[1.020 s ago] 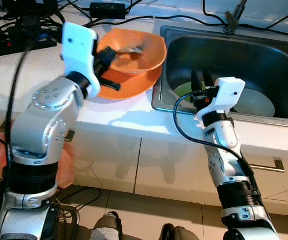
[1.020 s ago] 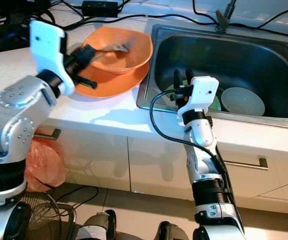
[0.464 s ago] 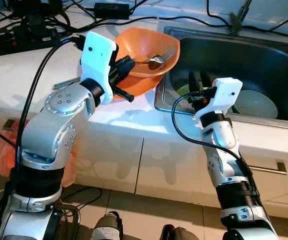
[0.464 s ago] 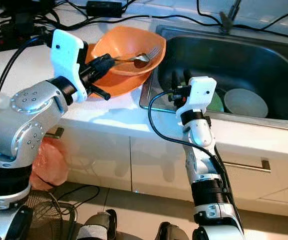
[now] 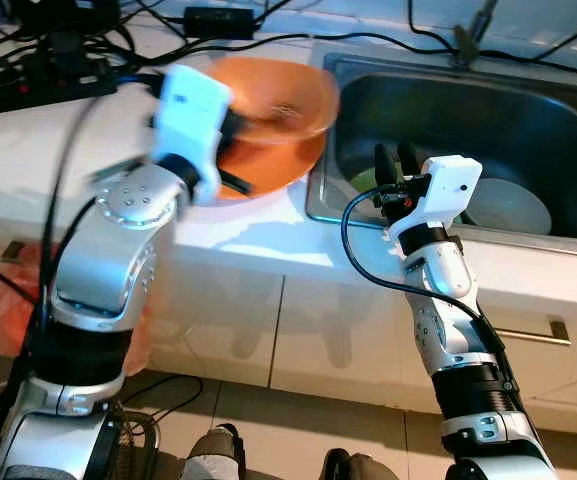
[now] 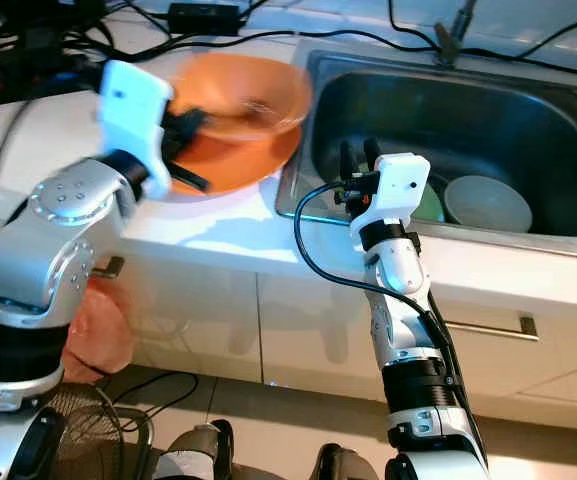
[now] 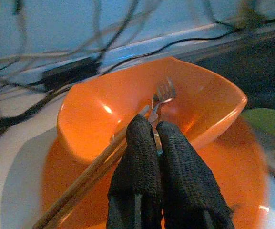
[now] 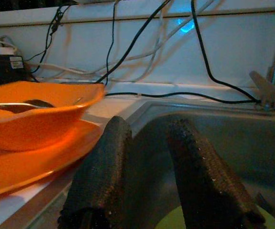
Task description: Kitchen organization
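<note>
White kitchen counter (image 5: pixel 28 150) holds an orange bowl (image 7: pixel 127 109) on an orange plate (image 7: pixel 242 191) beside the sink (image 5: pixel 528 110). Left gripper (image 7: pixel 156 143) is clenched on chopsticks in the bowl, likely to lift them out. Right gripper (image 8: pixel 147 157) hovers spread over the sink, holding nothing.

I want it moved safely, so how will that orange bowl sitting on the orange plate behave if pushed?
The orange bowl probably slides easily: it rests on a glossy orange plate. It looks like light plastic. The fork and chopsticks inside may rattle or shift.
</note>
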`<state>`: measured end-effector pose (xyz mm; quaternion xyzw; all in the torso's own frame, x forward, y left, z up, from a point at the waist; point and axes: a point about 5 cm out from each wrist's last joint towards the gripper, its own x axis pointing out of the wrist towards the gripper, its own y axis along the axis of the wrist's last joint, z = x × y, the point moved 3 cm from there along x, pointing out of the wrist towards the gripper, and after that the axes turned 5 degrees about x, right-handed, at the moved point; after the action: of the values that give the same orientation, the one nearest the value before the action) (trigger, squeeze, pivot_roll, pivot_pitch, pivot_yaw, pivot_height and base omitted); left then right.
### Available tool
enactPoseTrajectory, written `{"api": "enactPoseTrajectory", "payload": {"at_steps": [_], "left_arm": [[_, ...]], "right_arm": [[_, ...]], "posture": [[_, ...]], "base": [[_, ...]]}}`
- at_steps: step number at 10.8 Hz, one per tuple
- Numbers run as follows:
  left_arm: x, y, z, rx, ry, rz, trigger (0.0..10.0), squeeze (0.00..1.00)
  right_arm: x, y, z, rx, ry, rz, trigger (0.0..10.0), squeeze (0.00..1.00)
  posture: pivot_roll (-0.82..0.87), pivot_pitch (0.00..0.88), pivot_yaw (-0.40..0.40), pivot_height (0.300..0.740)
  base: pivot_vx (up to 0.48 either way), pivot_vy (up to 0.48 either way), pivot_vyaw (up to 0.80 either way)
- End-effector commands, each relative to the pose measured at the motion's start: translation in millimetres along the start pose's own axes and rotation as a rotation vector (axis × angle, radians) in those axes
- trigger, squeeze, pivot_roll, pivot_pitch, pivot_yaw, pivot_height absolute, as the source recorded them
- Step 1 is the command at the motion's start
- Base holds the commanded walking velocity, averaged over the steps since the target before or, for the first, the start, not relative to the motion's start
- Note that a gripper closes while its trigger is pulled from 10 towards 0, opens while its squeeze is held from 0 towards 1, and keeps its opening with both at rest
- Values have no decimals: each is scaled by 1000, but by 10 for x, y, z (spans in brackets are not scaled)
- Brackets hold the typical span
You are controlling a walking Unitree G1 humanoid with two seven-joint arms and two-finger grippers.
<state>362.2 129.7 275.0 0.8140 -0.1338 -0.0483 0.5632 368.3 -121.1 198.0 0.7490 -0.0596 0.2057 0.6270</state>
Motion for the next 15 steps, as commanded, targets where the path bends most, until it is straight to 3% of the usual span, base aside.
{"api": "enactPoseTrajectory", "payload": {"at_steps": [1, 3, 4, 5, 6, 7, 10, 13, 15], "left_arm": [[3, 2, -87, 12, 64, -9, 10000, 0], [24, 39, -120, 35, 50, -10, 10000, 0], [29, 56, -53, 17, -17, -7, 10000, 0], [28, 73, 8, -36, -68, 2, 10000, 0], [13, 107, 65, -143, -114, 24, 10000, 0], [9, 110, 59, -182, -116, 27, 10000, 0], [-11, 71, -59, -208, -62, -4, 10000, 0], [-3, 7, -215, -327, 48, -40, 10000, 0], [8, -2, -264, -357, 63, -25, 10000, 0]], "right_arm": [[-10, 9, 20, 6, -4, 0, 10000, 0], [-7, 10, 20, 6, -3, -1, 10000, 0], [-7, 10, 20, 7, -2, -1, 10000, 0], [-7, 6, 20, 7, -2, -3, 10000, 0], [-5, 4, 22, 6, -1, -3, 10000, 0], [-3, 5, 23, 6, -2, -3, 10000, 0], [0, 4, 24, 6, 2, -5, 10000, 0], [1, 1, 11, 8, 6, -5, 10000, 0], [2, -1, 9, 9, 7, -6, 10000, 0]], "posture": [[226, 154, -27, 740], [227, 155, -27, 740], [228, 155, -26, 740], [228, 154, -26, 740], [226, 153, -27, 740], [227, 153, -28, 740], [231, 153, -31, 740], [231, 153, -32, 740], [232, 152, -32, 740]], "base": [[0, 0, 0], [0, 0, 0], [0, 0, 0], [0, 0, 0], [0, 0, 0], [0, 0, 0], [0, 0, 0], [0, 0, 0], [0, 0, 0]]}}
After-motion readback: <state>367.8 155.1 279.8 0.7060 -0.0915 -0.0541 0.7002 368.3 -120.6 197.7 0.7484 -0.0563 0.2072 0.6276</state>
